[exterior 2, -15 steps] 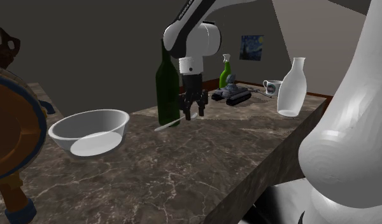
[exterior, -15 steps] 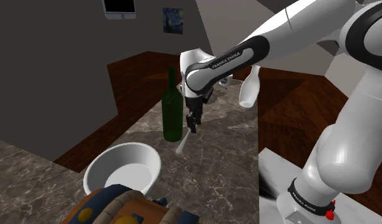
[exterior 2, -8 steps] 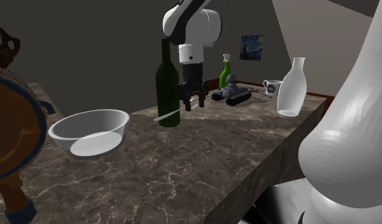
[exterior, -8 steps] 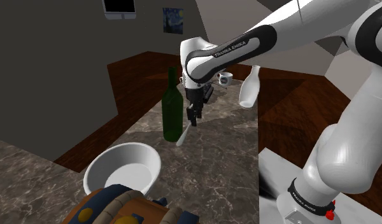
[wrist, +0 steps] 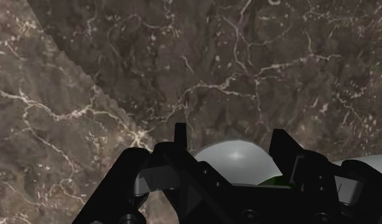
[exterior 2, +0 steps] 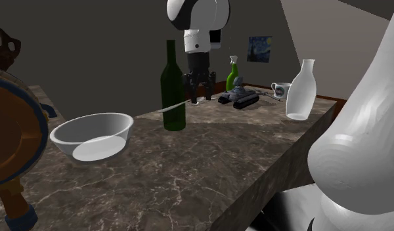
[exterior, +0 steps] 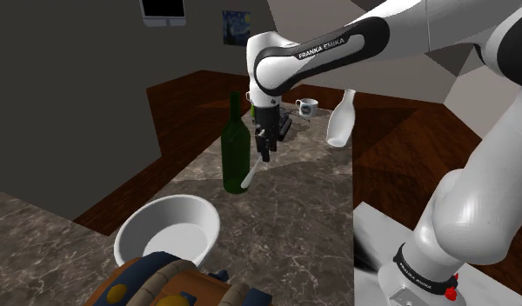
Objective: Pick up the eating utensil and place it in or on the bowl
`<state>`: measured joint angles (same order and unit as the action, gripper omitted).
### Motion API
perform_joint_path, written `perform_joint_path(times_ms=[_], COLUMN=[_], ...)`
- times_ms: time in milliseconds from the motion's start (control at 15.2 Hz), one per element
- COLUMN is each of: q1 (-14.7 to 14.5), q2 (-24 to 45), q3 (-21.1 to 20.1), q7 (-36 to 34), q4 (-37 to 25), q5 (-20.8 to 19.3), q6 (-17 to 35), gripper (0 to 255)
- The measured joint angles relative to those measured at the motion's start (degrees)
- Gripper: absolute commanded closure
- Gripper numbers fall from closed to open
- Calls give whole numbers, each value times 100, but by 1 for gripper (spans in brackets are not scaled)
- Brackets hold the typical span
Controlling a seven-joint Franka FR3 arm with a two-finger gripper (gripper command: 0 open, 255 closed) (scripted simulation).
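Observation:
A white utensil point(exterior: 249, 176) hangs slanted above the dark marble counter point(exterior: 303, 217), its upper end clasped by my black gripper point(exterior: 264, 157). In the second exterior view the utensil point(exterior 2: 173, 106) sticks out sideways from the gripper point(exterior 2: 195, 100), right in front of a tall green bottle point(exterior 2: 171, 85). The white bowl point(exterior: 134, 231) stands on the counter nearer the camera, below and to the shoulder view's left of the bottle point(exterior: 235, 148). In the wrist view a pale rounded part of the utensil point(wrist: 234, 159) sits between the fingers of the gripper point(wrist: 229, 145).
A white vase point(exterior 2: 300, 88), a mug point(exterior 2: 278, 88), a toy tank point(exterior 2: 240, 95) and a green spray bottle point(exterior 2: 232, 75) stand at the counter's far end. A brown and blue barrel-like object point(exterior: 163, 282) sits by the bowl point(exterior 2: 118, 134). The counter drops off at the shoulder view's left.
The gripper has risen with the utensil in it. The utensil has come off the counter and now hangs higher beside the bottle.

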<state>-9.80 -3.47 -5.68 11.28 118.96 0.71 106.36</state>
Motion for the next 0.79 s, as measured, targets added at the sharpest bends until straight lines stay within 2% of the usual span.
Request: perform_joint_path(times_ms=[528, 792], q1=[0, -186], q2=[-134, 27], q3=[2, -208], q7=[0, -380], q4=[-456, -712], q5=[12, 69], q6=[-589, -681], gripper=[255, 255])
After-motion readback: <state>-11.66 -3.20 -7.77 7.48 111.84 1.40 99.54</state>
